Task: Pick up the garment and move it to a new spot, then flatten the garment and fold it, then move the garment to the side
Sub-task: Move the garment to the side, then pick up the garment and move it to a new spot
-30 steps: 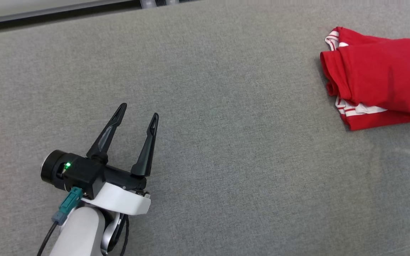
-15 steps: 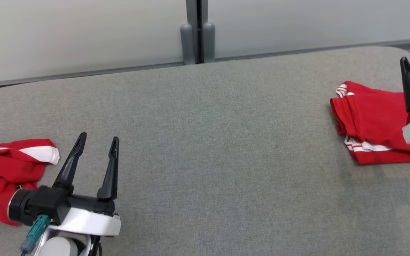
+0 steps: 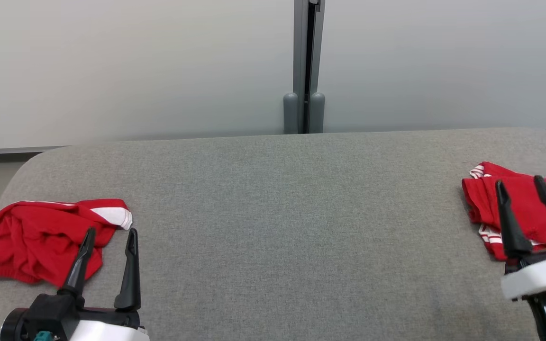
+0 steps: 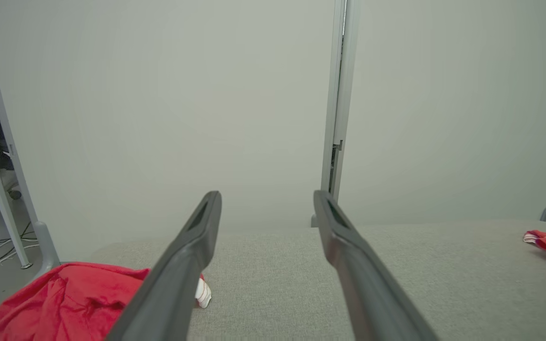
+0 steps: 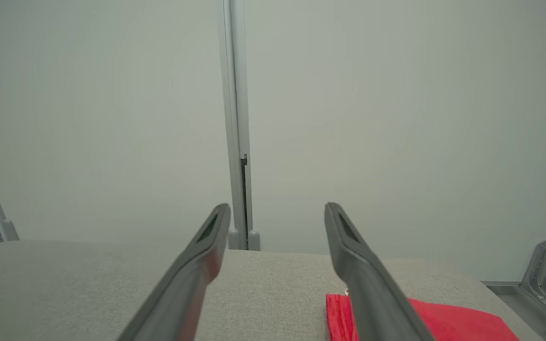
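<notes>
Now, with your left gripper [image 3: 111,232] and right gripper [image 3: 518,182] both spread wide and empty, you seem between garments: the folded garment [image 3: 481,194] lies by the right one near the end of the table [image 3: 292,213], the crumpled garment [image 3: 31,241] just past the left, so reach there next.

The wide middle of the grey tabletop [image 3: 292,213] is free. A crumpled garment [image 3: 26,241] lies at its left end, a folded garment [image 3: 480,199] at the right; a partition [image 3: 159,71] closes the back.
</notes>
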`<state>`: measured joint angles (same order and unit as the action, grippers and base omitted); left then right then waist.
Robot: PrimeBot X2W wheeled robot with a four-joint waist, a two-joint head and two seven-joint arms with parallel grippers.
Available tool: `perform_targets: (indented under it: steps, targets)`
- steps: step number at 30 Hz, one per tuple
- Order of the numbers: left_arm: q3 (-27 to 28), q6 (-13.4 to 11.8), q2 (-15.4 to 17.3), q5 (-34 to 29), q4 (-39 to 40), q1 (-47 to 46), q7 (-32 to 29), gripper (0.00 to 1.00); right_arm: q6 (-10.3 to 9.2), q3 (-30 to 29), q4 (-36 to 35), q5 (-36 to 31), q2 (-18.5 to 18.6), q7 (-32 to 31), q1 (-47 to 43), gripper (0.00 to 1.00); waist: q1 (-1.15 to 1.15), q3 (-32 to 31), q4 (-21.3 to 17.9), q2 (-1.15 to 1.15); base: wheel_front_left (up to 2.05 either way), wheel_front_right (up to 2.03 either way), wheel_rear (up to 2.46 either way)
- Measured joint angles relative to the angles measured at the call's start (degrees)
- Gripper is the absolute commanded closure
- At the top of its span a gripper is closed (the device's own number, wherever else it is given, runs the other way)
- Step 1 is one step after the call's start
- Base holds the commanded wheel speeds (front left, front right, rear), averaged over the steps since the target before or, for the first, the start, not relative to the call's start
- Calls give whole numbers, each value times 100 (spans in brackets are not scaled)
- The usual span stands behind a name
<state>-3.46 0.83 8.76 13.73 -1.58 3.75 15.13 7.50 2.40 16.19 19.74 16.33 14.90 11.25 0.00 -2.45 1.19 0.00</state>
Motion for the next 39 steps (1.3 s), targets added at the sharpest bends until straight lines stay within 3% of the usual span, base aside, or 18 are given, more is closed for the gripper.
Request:
perform_targets:
  steps: [6,13,39]
  targets:
    - [5,-11,-112,-12,-8,229,0,0,0,-242,-654,-136,-331,7,-777,0,0,-88,109,0,0,0,0]
    - [-5,58,-216,-79,-76,304,0,0,-1,-191,-851,-220,-487,8,-1044,0,0,-65,115,0,0,0,0]
    - [38,208,-371,-247,-149,185,0,0,-1,-66,-738,-194,-404,8,-1003,0,0,-54,170,0,0,0,0]
